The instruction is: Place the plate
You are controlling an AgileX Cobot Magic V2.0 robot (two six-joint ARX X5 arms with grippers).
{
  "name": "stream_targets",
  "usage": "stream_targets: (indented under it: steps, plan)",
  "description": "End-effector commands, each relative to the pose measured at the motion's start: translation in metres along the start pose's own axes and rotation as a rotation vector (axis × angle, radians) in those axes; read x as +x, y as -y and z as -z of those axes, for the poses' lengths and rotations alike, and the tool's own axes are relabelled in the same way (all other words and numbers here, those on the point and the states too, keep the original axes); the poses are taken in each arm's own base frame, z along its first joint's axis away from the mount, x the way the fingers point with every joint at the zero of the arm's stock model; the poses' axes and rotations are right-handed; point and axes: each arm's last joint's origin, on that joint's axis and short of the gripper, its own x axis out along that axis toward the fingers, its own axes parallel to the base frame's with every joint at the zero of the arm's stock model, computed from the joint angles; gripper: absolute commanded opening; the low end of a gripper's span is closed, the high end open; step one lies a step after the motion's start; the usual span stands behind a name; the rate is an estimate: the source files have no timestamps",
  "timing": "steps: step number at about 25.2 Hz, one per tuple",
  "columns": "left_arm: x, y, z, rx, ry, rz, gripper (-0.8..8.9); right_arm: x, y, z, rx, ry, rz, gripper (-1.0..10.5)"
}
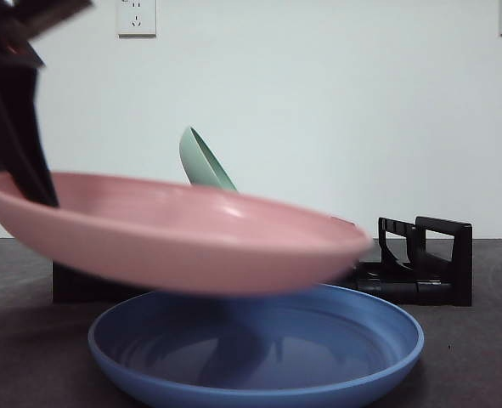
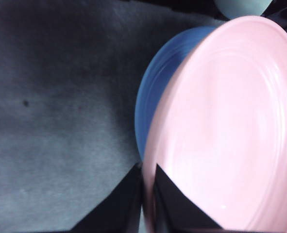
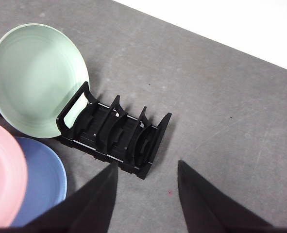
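My left gripper (image 2: 147, 167) is shut on the rim of a pink plate (image 2: 230, 131) and holds it in the air, slightly tilted, just above a blue plate (image 2: 158, 82). In the front view the pink plate (image 1: 174, 229) hangs over the blue plate (image 1: 259, 348), with the left arm (image 1: 13, 127) dark at the upper left. A green plate (image 3: 34, 77) stands tilted in an inner slot of a black dish rack (image 3: 116, 133). The green plate (image 1: 201, 160) shows behind the pink one in the front view. My right gripper (image 3: 145, 167) is open and empty, high above the table near the rack.
The rack (image 1: 420, 263) lies behind the plates on the dark grey table (image 3: 221, 97); several of its slots hold nothing. A white wall with sockets (image 1: 136, 17) is behind.
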Motion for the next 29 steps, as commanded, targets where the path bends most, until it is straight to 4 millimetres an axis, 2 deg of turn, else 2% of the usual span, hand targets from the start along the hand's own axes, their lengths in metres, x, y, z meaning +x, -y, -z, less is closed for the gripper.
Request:
stream_targets:
  steps: [1, 9, 14, 27, 28, 29]
  plan:
    - [0.014, 0.007, 0.000, -0.019, -0.036, 0.005, 0.15, -0.003, -0.001, -0.005, -0.002, 0.020, -0.011, 2.0]
    - [0.057, 0.015, -0.005, -0.028, -0.128, 0.021, 0.15, -0.003, -0.001, -0.005, 0.000, 0.023, -0.015, 2.0]
    - [0.074, 0.015, -0.006, -0.047, -0.155, 0.017, 0.15, -0.003, -0.001, -0.005, 0.001, 0.019, -0.037, 2.0]
    - [0.079, 0.014, -0.007, -0.063, -0.139, -0.007, 0.41, -0.003, -0.002, -0.005, 0.011, 0.012, -0.074, 2.0]
    - [0.079, 0.014, -0.007, -0.064, -0.139, -0.012, 0.65, -0.003, -0.002, -0.005, 0.011, 0.012, -0.074, 2.0]
    - [0.079, 0.013, -0.008, -0.067, -0.138, -0.016, 1.30, -0.003, -0.002, -0.005, 0.011, 0.012, -0.074, 2.0]
